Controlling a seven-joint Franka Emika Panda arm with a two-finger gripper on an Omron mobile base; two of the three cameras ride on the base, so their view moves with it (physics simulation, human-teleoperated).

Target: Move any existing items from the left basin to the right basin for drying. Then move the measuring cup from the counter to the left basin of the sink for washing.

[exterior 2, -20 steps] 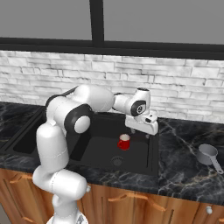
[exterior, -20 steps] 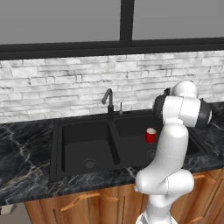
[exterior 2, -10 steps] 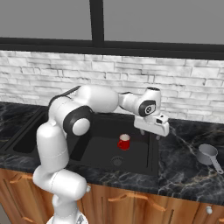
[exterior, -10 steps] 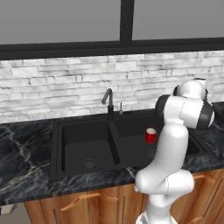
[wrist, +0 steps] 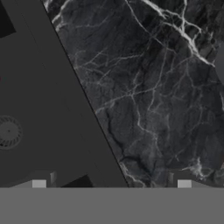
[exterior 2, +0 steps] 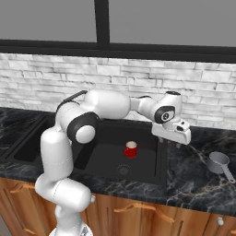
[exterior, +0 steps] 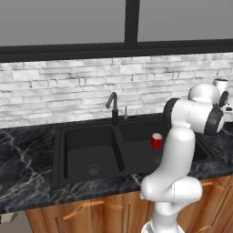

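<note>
The red cup (exterior 2: 131, 149) with a white inside stands upright in the wider right basin (exterior 2: 108, 159), also seen as the red cup (exterior: 156, 140). The narrower left basin (exterior: 86, 152) holds nothing but its drain. The grey metal measuring cup (exterior 2: 217, 162) lies on the black marble counter (exterior 2: 193, 177) right of the sink, its thin handle pointing toward the front edge. My gripper (exterior 2: 173, 140) hangs open above the sink's right rim, left of the measuring cup and apart from it. In the hand view my gripper (wrist: 111, 186) holds nothing, with rim and counter below.
The dark faucet (exterior: 113, 105) rises behind the divider between the basins. A white brick wall and a window run behind the counter. The right basin's drain (wrist: 8, 131) lies at the left of the hand view. Wooden cabinets (exterior 2: 138, 212) sit under the counter.
The arm has swung right, carrying the open gripper from over the right basin to its right rim, closer to the measuring cup. The red cup has not moved.
</note>
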